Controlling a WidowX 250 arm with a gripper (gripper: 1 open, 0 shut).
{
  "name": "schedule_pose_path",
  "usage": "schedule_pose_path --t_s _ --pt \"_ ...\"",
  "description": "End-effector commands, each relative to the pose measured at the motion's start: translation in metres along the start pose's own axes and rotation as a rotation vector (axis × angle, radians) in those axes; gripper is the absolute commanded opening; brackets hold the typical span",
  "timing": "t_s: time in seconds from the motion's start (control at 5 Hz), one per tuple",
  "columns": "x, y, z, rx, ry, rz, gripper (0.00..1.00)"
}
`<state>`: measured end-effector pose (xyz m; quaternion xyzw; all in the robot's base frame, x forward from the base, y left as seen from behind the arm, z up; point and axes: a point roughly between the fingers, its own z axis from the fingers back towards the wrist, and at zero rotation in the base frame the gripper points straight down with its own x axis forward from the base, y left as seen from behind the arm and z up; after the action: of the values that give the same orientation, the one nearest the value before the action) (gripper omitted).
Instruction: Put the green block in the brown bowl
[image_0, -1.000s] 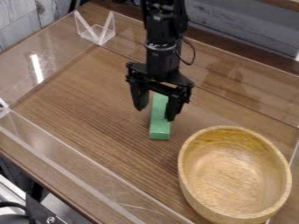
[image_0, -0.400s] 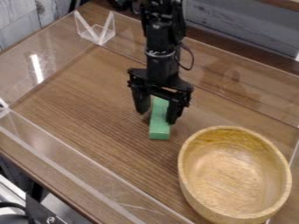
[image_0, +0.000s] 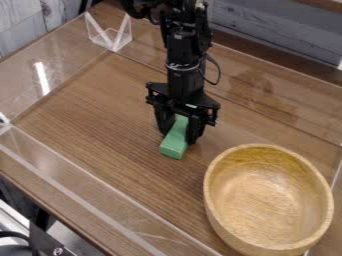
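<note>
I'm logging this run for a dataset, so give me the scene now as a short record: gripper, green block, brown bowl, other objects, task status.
gripper: over the block, jaws closed on it
green block: partly hidden under the gripper, near end pointing toward the camera
brown bowl: right side of the picture, nothing visible inside
other objects: clear angular item at upper left
task status: block not yet in the bowl
</note>
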<state>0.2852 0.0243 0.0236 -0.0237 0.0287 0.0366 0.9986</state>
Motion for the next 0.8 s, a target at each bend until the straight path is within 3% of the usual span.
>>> schedule_pose_path --t_s 0.0,0.6 --pt "0.003 0.002 0.012 -0.003 -0.028 0.008 0.0" --pt "-0.001 -0.003 0.035 -0.011 -0.014 0.006 0.0"
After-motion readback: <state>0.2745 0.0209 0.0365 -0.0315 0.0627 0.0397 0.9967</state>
